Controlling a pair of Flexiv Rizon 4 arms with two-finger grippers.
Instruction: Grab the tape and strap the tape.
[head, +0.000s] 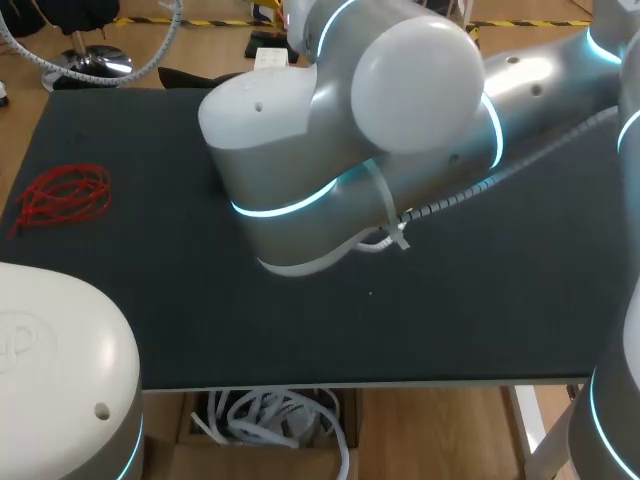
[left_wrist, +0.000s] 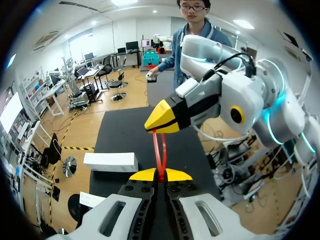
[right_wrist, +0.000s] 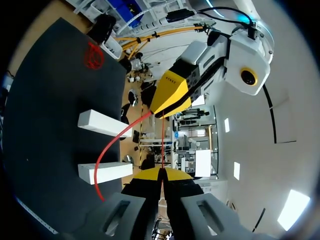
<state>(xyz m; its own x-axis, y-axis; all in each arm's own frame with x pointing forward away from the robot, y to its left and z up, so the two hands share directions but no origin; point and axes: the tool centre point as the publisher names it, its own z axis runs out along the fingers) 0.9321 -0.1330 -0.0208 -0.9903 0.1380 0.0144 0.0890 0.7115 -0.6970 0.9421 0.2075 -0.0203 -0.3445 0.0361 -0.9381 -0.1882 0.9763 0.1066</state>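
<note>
Left claw: we've got it pinched shut on the red tape.
Right claw: clamped on the other end, tape strung between both.

We find no readable words, numbers or signs. A small dark marking sits on the yellow tip of the left gripper, too tiny to read.

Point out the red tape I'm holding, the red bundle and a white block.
red tape (left_wrist: 162, 160): left wrist view, lower part of the strip.
red bundle (head: 62, 195): head view, centre of the tangle.
white block (left_wrist: 110, 161): left wrist view, its middle.
</note>
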